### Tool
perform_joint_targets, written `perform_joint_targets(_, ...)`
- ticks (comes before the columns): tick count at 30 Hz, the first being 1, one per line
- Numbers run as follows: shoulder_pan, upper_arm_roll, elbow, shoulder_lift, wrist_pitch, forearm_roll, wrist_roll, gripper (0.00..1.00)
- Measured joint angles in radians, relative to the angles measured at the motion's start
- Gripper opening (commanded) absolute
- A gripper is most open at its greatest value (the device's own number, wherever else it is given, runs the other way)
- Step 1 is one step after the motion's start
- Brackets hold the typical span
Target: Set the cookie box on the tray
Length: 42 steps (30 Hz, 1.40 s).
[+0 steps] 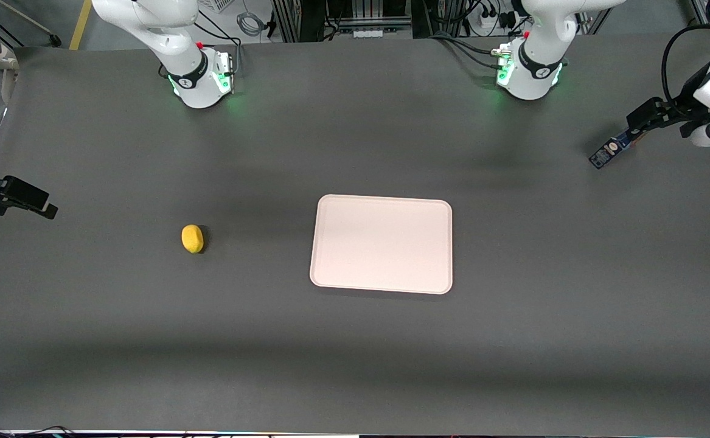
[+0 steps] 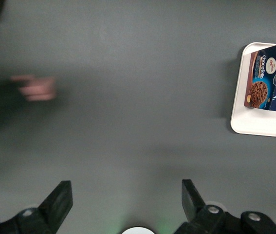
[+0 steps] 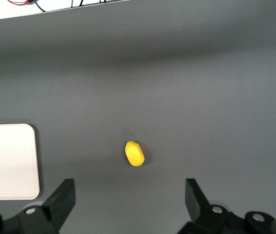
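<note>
In the front view the dark-blue cookie box (image 1: 605, 152) is far toward the working arm's end of the table, right at the tip of my left gripper (image 1: 631, 132). The pale pinkish tray (image 1: 382, 243) lies bare in the middle of the table. The left wrist view disagrees. There my gripper (image 2: 127, 187) is open over bare grey table with nothing between its fingers. In that view the cookie box (image 2: 269, 78) lies flat on the tray (image 2: 259, 124), well away from the fingers.
A small yellow lemon-like object (image 1: 192, 238) sits on the table toward the parked arm's end, beside the tray. A blurred pinkish shape (image 2: 35, 87) shows in the left wrist view. Both arm bases stand farthest from the front camera.
</note>
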Motion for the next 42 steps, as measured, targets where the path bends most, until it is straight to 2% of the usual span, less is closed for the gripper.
perform_joint_targets(5,0.001,0.005,0.029,0.0,-0.036,0.0,0.0,1.0)
perform_joint_targets(12,0.003,0.05,0.17,-0.003,-0.219,0.011,0.035,1.0)
perform_joint_targets(18,0.007,0.135,0.255,-0.019,-0.359,0.063,0.185,1.0)
perform_joint_targets(24,0.017,0.221,0.254,-0.056,-0.412,0.105,0.389,1.0)
perform_joint_targets(31,0.04,0.278,0.151,-0.101,-0.387,0.17,0.637,1.0)
perform_joint_targets(42,0.05,0.355,-0.188,-0.188,-0.15,0.185,0.755,1.0)
